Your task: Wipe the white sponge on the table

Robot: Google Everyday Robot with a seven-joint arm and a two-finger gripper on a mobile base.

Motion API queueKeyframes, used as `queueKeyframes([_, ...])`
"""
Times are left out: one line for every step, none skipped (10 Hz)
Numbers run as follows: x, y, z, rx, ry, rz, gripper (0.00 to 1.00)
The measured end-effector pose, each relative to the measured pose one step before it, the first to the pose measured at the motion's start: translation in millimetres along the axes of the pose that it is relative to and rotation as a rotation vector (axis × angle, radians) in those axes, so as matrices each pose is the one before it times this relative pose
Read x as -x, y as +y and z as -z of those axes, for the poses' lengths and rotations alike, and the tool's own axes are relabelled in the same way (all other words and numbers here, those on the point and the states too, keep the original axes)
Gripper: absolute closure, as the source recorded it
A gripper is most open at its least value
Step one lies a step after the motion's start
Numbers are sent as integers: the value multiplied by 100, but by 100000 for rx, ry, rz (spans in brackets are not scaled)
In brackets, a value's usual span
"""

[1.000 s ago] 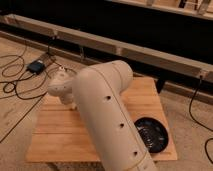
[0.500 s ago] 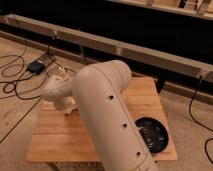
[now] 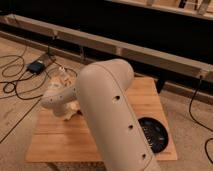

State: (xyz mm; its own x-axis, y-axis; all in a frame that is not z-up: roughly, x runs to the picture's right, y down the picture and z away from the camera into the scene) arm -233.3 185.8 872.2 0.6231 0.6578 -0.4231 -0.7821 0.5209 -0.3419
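Since my cream arm link [image 3: 107, 110] crosses the table [image 3: 60, 142] nearest the camera, it blocks the middle of the top; black bowl [image 3: 152, 134] sits right. Farther, gripper [image 3: 63, 77] is over the left side, grip state can't tell. White sponge not visible, probably hidden there for wiping. Floor cables [image 3: 15, 85] beyond.

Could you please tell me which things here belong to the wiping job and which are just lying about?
Job: table; pincer, low over the table's left side; sponge not visible, perhaps hidden under it.
Lying about: bowl; floor cables; black box.
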Motion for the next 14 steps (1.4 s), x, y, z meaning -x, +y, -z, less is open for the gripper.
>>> queueKeyframes([-984,93,-186,279,591,-1060,100])
queueKeyframes([-1294,-402,-238,118,756,-2642,100])
queueKeyframes([-949,-888,-131,-339,307,-3387,100])
queueKeyframes([-831,-1401,-321,-659,364,-4547,100])
queueKeyframes([-525,-2150,-264,-1236,66,-5709,100])
queueKeyframes([-1,-1990,-149,-1219,-268,-4606,100])
queueKeyframes([317,-2099,-140,-1360,-418,-4462,100])
queueKeyframes([392,-1263,-105,-706,-164,-2931,100])
queueKeyframes([770,-1317,-159,-926,-406,-2849,100])
queueKeyframes([819,-921,-53,-1015,-715,-1148,100])
queueKeyframes([540,-357,-7,-612,-420,-122,100])
queueKeyframes([987,-326,191,-917,-806,-121,100])
queueKeyframes([1040,32,233,-127,-1312,-52,100])
queueKeyframes([1078,95,188,-357,-1235,638,100])
